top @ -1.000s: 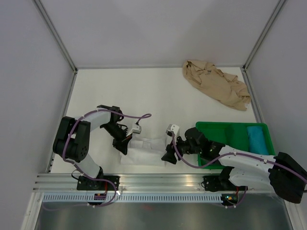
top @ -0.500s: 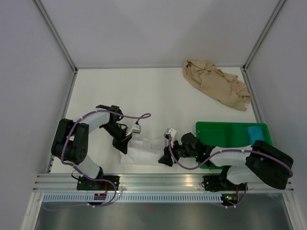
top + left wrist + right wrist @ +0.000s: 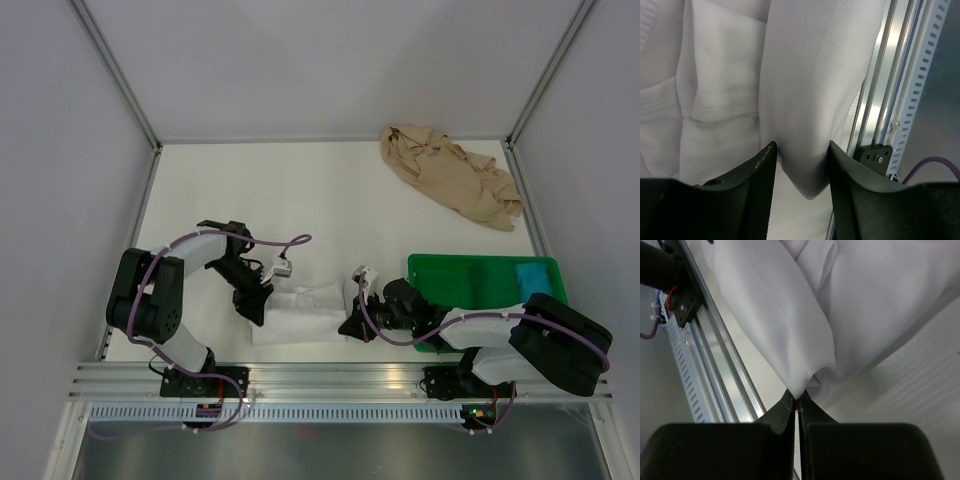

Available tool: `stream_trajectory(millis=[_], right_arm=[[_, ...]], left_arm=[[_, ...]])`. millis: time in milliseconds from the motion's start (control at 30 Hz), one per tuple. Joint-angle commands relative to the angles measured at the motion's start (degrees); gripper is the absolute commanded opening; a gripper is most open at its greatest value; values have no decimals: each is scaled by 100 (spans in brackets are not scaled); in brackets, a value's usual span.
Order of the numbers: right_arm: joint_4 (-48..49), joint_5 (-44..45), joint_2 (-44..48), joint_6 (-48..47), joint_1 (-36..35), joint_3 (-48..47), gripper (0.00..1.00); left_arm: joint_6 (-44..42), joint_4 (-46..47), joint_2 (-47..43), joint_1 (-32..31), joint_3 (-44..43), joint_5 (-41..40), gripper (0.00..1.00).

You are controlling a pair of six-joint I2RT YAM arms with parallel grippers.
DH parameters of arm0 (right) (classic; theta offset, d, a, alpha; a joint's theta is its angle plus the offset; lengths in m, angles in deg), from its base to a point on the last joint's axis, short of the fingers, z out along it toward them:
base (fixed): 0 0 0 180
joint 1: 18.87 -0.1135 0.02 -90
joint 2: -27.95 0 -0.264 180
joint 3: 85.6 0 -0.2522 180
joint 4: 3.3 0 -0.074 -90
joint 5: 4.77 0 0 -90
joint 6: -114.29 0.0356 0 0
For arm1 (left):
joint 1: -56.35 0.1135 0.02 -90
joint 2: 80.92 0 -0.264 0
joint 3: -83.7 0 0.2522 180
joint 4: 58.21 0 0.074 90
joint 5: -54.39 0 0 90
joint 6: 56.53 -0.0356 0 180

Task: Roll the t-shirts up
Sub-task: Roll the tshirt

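Observation:
The white t-shirt (image 3: 305, 312) lies folded into a narrow strip at the near edge of the table, between my two grippers. At the strip's left end is my left gripper (image 3: 255, 305). Its jaws stand apart in the left wrist view (image 3: 801, 147), with a rounded fold of the white t-shirt (image 3: 810, 90) lying in the gap. My right gripper (image 3: 350, 325) is at the right end. In the right wrist view it (image 3: 796, 395) is shut and pinches a pointed tip of the white t-shirt (image 3: 790, 315). The tan t-shirt (image 3: 450, 185) lies crumpled at the far right.
A green tray (image 3: 470, 272) stands at the near right, just beyond my right arm, with a teal cloth (image 3: 537, 290) in it. The aluminium rail (image 3: 890, 100) runs along the table's near edge, close to the shirt. White walls enclose the table.
My right gripper has closed on the white t-shirt's right end. My left gripper's jaws have come apart around the fold they held.

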Motion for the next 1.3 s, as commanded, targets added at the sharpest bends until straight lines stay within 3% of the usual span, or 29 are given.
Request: stream_trajectory(millis=[0,167,300,400,433,500,533,600,667,767,933,1200,1267], right_arm=[[-246,-64,-171,451,216,-245,0],[-590,-205,-357,644,233,-623,0],[-714,-214,-365,890,234,-711,0],[-705,-187,-383,1004,242,-712,0],[-696,-161,-383,1022,234,-694,0],[-714,-152,-409,1023,242,-685,1],[-757,-152,-392,944,251,-720,5],[-1379,5,-314,664,251,-878,34],[-2325,434,-51,-3,225,-1194,44],[-2752,778,659,-620,137,-1344,53],[-1860,1087,1357,-1306,67,-1064,65],[-645,305,13,-1562,66,-1397,65],[-433,165,-347,-1474,67,-1406,57]], left_arm=[[334,146,-155,188,-183,341,51],[885,276,-710,215,-175,1256,65],[1607,820,-789,154,-53,907,63],[1697,989,-675,136,97,554,50],[1671,980,-623,136,123,536,39],[1609,1015,-447,127,185,562,28],[1609,1033,-394,127,185,589,18],[1749,1155,-227,127,150,528,10],[1820,1261,-166,127,98,483,5],[1785,1288,-156,127,54,492,2],[1697,1314,-156,127,36,316,2],[1679,1306,-191,127,62,307,2],[1679,1306,-209,127,71,325,2]])
